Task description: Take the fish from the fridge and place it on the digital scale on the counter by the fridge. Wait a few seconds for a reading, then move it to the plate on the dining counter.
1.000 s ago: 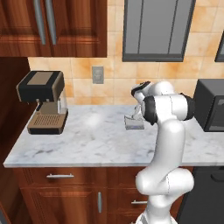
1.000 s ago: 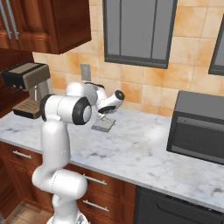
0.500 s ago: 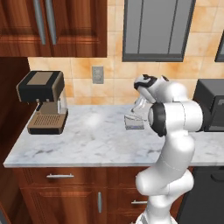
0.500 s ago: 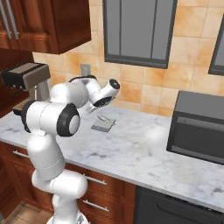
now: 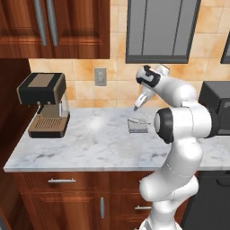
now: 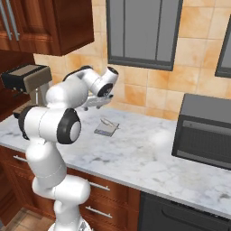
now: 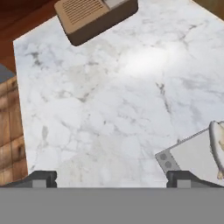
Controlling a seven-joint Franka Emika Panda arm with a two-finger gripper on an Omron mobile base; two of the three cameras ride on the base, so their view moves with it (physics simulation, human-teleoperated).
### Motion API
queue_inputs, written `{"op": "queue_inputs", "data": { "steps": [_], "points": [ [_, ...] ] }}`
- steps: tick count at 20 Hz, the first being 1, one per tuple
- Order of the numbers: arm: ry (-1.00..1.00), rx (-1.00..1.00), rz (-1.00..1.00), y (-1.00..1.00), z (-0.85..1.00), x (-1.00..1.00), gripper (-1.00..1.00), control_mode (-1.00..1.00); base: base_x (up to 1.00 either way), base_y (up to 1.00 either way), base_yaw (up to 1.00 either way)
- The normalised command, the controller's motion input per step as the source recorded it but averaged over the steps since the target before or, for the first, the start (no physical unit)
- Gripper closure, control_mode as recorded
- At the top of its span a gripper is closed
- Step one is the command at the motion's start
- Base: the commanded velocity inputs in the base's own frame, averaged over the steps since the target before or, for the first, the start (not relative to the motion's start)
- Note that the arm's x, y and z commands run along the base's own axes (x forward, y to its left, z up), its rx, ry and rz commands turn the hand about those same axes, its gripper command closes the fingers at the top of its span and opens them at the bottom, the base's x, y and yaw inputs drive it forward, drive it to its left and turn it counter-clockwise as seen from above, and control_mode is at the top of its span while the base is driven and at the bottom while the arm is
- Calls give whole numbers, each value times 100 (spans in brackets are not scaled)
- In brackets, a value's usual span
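While one fish point(image 5: 138, 120) lies on one digital scale point(image 5: 137, 125), jaws stand apart.

Even, bright rendered light fills all views. A soft white glare patch sits on the marble counter point(image 5: 95, 124). Shadows are faint. Edges look slightly soft; no distortion shows.

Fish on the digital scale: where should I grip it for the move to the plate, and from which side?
Probably across its slim body at mid-length, coming straight down. The fish lies flat on the low digital scale, so a side approach would likely strike the platform. The gripper hangs open above; turn it so the fingers straddle the body's narrow width.
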Motion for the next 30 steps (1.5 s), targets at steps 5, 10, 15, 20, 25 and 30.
{"op": "queue_inputs", "data": {
  "steps": [5, 10, 15, 20, 25, 30],
  "points": [
    [17, -1, 0, 16, 0, -65, -100, -100, 0, 0, 0],
    [-6, -12, 0, 16, 0, -81, -100, -100, 0, 0, 0],
    [-21, -19, 0, 12, 0, -77, -100, -100, 0, 0, 0],
    [-21, -22, 0, 3, 0, -17, -100, -100, 0, 0, 0],
    [-12, -20, 0, 0, 0, 5, -100, -100, 0, 0, 0],
    [-3, -15, 0, 0, 0, 23, -100, -100, 0, 0, 0]
  ]
}}
